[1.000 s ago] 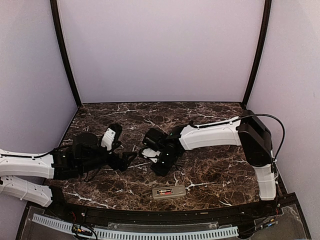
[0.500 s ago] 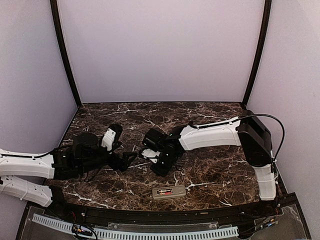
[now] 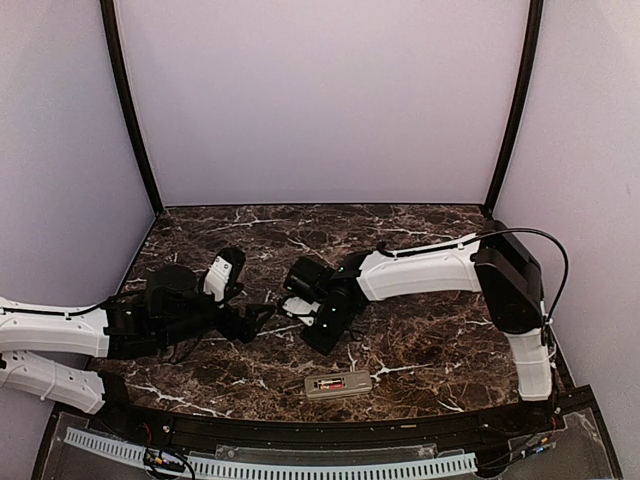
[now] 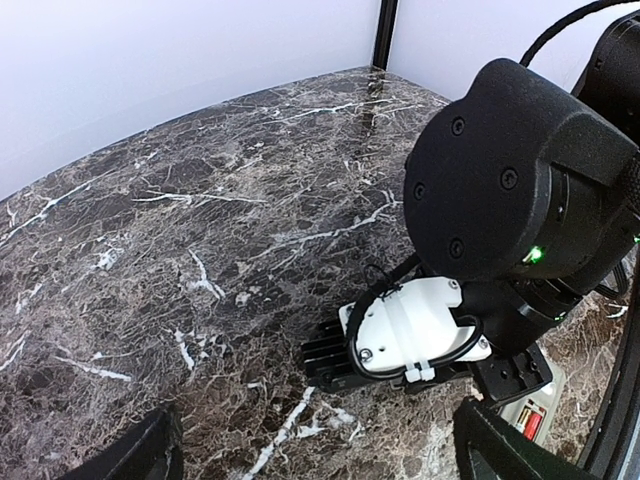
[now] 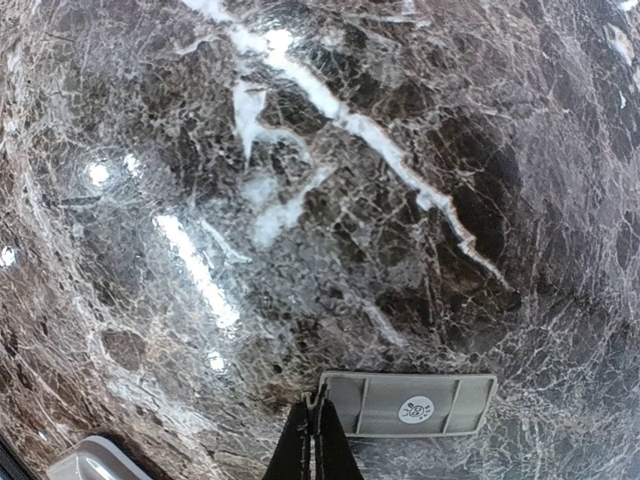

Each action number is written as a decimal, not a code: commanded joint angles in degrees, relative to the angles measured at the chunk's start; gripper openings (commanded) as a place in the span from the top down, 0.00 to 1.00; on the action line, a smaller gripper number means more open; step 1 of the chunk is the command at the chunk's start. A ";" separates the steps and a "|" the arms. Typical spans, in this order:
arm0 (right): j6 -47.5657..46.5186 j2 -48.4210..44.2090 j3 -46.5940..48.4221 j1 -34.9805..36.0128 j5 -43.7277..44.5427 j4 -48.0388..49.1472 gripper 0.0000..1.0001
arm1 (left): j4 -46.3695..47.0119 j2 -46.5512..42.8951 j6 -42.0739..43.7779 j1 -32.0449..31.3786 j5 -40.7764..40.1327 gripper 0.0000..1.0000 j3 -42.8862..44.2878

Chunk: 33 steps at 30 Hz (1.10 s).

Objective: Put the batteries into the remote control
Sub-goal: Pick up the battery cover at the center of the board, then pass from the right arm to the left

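The remote is lying flat near the front edge of the dark stone table, about in the middle. Its back is facing up, and a red battery is sitting inside the open slot.

The right gripper is pointing down at the table, a little farther back than the remote. Its two fingers are pressing tight together, with no gap showing. The tips are touching the left corner of a small grey cover that is lying flat on the table (whether they are pinching its edge or only touching it is hard to tell).

The left gripper is held well above the table, near the right one on its left side and not touching it. Its fingers are standing wide apart and are holding nothing.

In the left wrist view, only one end of the remote is peeking out under the right arm, with the red battery showing.
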 commanded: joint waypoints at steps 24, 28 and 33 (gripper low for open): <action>6.71 -23.27 1.12 -5.80 -23.40 -3.20 1.00 | 6.64 -2.63 30.23 -5.88 5.58 0.11 0.80; 9.68 -27.02 0.52 -5.83 -28.20 0.80 1.00 | 17.68 0.48 33.92 -6.13 9.40 0.02 0.98; 12.53 -29.82 -0.39 -5.81 -30.82 4.06 1.00 | 22.67 6.52 34.06 -6.21 10.90 0.02 4.66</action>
